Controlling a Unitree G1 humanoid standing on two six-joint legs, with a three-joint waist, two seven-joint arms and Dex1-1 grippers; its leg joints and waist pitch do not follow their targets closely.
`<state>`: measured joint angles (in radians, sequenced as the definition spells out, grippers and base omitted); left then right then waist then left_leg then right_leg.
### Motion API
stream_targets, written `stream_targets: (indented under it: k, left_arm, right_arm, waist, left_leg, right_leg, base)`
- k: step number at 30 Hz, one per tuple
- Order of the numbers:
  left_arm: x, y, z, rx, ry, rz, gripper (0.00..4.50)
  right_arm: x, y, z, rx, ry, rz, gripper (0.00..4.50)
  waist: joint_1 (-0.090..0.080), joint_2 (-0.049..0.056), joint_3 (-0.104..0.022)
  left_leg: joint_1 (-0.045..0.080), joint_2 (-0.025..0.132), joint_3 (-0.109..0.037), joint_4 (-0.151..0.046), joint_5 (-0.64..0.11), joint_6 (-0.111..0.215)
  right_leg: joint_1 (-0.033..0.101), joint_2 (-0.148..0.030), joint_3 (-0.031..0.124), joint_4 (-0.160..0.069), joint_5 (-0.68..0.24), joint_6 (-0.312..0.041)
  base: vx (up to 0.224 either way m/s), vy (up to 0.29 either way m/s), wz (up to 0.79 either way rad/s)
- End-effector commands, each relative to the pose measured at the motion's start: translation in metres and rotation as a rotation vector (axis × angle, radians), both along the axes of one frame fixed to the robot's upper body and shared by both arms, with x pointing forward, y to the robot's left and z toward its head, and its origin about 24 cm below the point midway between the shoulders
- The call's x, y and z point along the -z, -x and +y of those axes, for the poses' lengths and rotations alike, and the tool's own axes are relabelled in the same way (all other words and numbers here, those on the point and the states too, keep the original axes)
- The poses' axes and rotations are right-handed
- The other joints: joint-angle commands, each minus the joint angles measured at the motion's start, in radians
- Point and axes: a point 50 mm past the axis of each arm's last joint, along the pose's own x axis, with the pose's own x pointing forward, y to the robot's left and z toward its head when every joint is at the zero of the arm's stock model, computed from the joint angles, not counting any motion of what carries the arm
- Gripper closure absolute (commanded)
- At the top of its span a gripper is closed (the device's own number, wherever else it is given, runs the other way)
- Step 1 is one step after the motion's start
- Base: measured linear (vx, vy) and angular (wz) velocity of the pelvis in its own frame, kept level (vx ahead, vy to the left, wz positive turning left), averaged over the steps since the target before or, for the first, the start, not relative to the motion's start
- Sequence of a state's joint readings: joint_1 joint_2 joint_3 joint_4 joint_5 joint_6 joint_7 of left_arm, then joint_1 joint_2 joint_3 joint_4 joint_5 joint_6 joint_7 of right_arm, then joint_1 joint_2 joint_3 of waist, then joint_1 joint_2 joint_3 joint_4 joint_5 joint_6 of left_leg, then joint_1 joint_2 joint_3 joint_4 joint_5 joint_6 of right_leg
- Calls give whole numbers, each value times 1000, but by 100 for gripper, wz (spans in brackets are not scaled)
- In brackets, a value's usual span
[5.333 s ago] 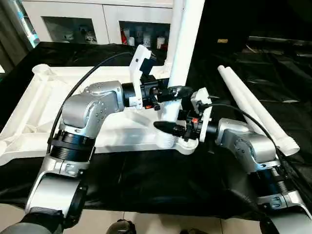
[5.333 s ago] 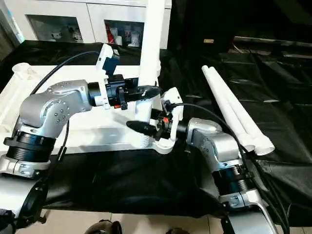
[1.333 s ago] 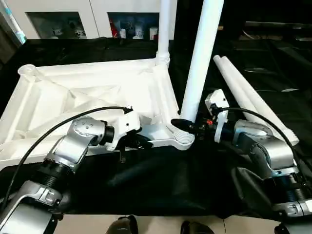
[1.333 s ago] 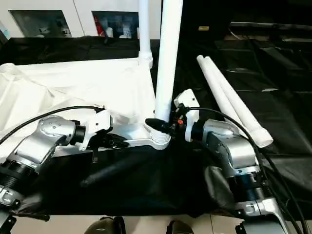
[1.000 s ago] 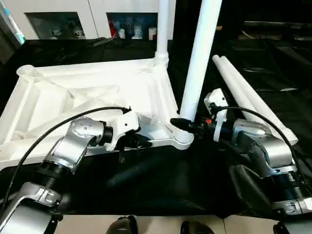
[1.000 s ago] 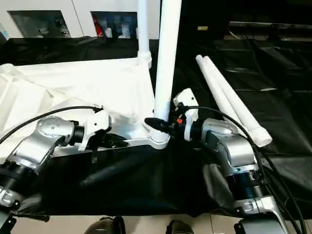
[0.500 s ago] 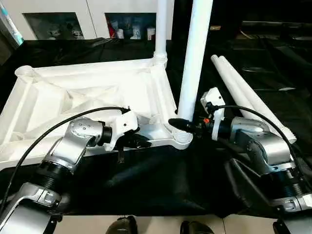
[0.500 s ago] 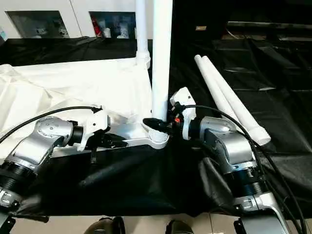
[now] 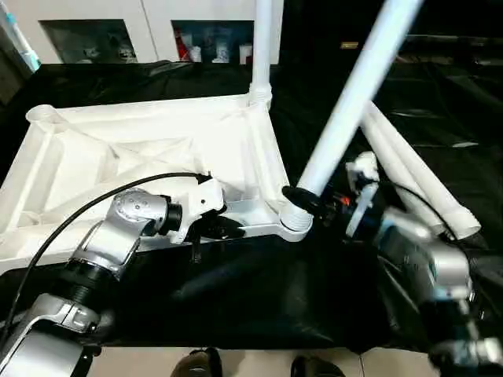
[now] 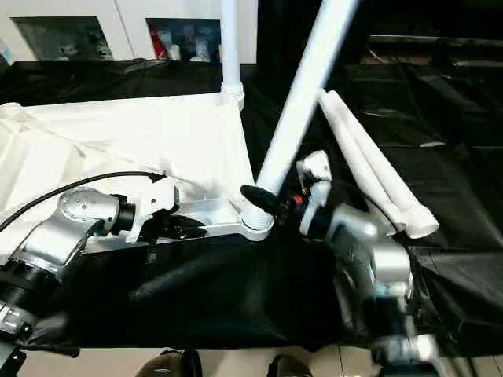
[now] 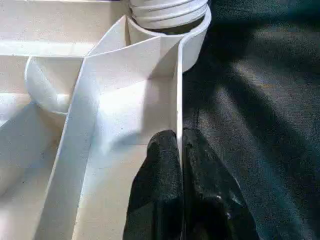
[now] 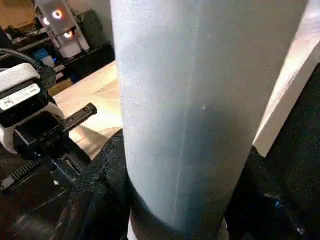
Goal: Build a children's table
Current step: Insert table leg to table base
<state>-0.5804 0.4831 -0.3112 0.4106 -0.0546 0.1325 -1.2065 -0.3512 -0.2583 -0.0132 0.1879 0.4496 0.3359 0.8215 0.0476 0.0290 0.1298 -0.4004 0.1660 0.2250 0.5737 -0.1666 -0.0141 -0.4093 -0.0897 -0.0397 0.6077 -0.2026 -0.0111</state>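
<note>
Leg [image 9: 346, 98]: light, stiff, smooth; leans toward 1 o'clock; best gripped low.
Right fingers [image 9: 302, 198]: clamped on leg.
Left fingers [image 11: 172, 165]: pinched on top's rim [image 11: 178, 100].

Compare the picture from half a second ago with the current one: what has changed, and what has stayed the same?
The near leg, upright before, now leans to the right, the right gripper still clamped at its base. The left gripper stays pinched on the tabletop rim; the far leg and two loose legs are unchanged.

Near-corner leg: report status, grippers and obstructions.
Left gripper shut on the tabletop rim. Right gripper shut on the near-corner leg, leg tilted right at its socket. Two spare legs lie beside it, close together.
</note>
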Motion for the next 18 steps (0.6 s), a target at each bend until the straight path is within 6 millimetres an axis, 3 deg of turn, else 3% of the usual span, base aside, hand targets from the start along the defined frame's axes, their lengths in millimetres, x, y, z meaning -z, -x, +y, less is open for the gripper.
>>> stream_targets:
  k: [1,6,18]
  left_arm:
    - [1,-2,2,-16,4,-1,450]
    - [1,-3,1,-17,4,-4,450]
    - [2,-1,0,12,-6,4,450]
  right_arm:
    - [24,7,-7,51,84,80,259]
    - [26,16,0,23,120,1,259]
    - [26,18,18,-172,240,9,259]
  waist:
    - [0,0,-56]
    - [0,0,-55]
    - [4,-6,-66]
  left_leg:
    - [36,72,-42,-85,-267,3]
    - [36,74,-45,-89,-302,-10]
    - [34,72,-41,-79,-224,32]
  right_leg:
    - [24,-69,49,-82,-222,-227]
    - [22,-70,50,-87,-273,-209]
    - [31,-69,49,-76,-181,-235]
  base:
    - [0,0,0]
    - [0,0,0]
    - [0,0,0]
